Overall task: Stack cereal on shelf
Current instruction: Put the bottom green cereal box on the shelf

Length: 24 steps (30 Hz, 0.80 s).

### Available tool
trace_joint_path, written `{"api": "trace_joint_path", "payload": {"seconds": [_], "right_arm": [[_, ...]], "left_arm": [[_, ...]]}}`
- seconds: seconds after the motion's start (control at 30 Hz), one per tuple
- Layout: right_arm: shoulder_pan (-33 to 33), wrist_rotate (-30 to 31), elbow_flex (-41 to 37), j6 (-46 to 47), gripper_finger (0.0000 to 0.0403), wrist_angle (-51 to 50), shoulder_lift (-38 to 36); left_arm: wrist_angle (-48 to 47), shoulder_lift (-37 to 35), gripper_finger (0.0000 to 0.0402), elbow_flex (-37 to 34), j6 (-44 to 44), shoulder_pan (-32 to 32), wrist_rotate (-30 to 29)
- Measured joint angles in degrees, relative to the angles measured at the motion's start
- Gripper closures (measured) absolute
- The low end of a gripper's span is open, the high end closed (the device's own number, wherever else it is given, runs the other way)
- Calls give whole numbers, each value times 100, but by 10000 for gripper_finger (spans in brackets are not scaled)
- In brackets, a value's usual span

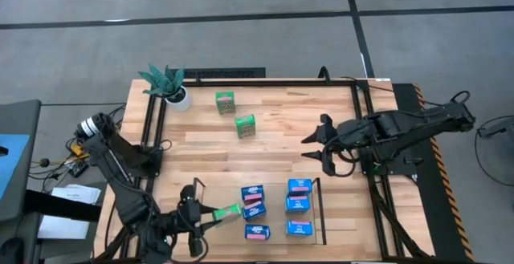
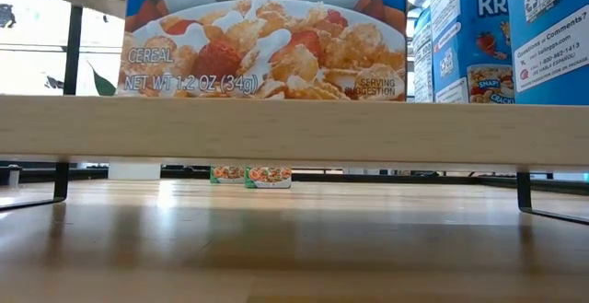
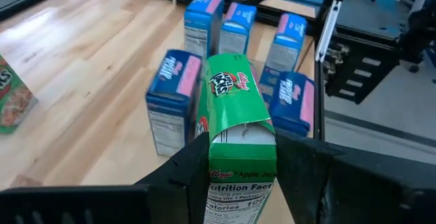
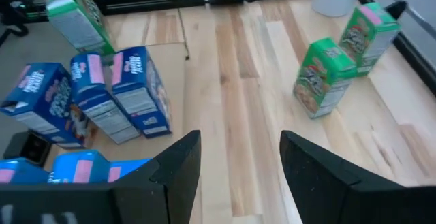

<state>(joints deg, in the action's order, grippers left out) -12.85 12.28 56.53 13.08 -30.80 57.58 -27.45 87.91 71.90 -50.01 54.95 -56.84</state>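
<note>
My left gripper point(image 1: 210, 214) is at the table's near left, shut on one green cereal box point(image 3: 238, 108) beside the blue boxes. Several blue boxes point(image 1: 298, 205) stand on the shelf point(image 1: 320, 213), a low rack with a light wood base point(image 2: 294, 128) and thin dark rails. Nearest the held box are two blue ones point(image 1: 254, 210) point(image 3: 176, 101). Two more green boxes point(image 1: 226, 101) point(image 1: 245, 125) stand on the table toward the far side; they also show in the right wrist view point(image 4: 323, 77) point(image 4: 368, 37). My right gripper point(image 1: 317, 144) point(image 4: 238, 159) hovers open right of centre. My left gripper pinches the green box between its two fingers point(image 3: 194, 166), on the two side walls near the end closest to the wrist point(image 3: 240, 183). The fingers come from the table's left, roughly level and along the box. The box points right toward the blue boxes and looks lifted clear.
A potted teal-leaved plant point(image 1: 169, 83) stands at the far left corner. Black frame rails run along the table's left point(image 1: 152, 127) and right point(image 1: 361, 127) sides. Bare wood lies between the far green boxes and the shelf.
</note>
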Motion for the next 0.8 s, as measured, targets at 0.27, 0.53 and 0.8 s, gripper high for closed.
{"api": "trace_joint_path", "payload": {"seconds": [0.27, 0.53, 0.8], "right_arm": [[-88, -40, 0, 45, 179, 78, -2], [-85, 428, 0, 60, 179, 393, -2], [152, 745, 0, 59, 179, 693, -4]], "left_arm": [[-143, 220, 274, -117, -133, 369, -332], [1045, 130, 274, -922, 136, 497, -239], [1140, -338, 274, -934, 1587, 302, 622]]}}
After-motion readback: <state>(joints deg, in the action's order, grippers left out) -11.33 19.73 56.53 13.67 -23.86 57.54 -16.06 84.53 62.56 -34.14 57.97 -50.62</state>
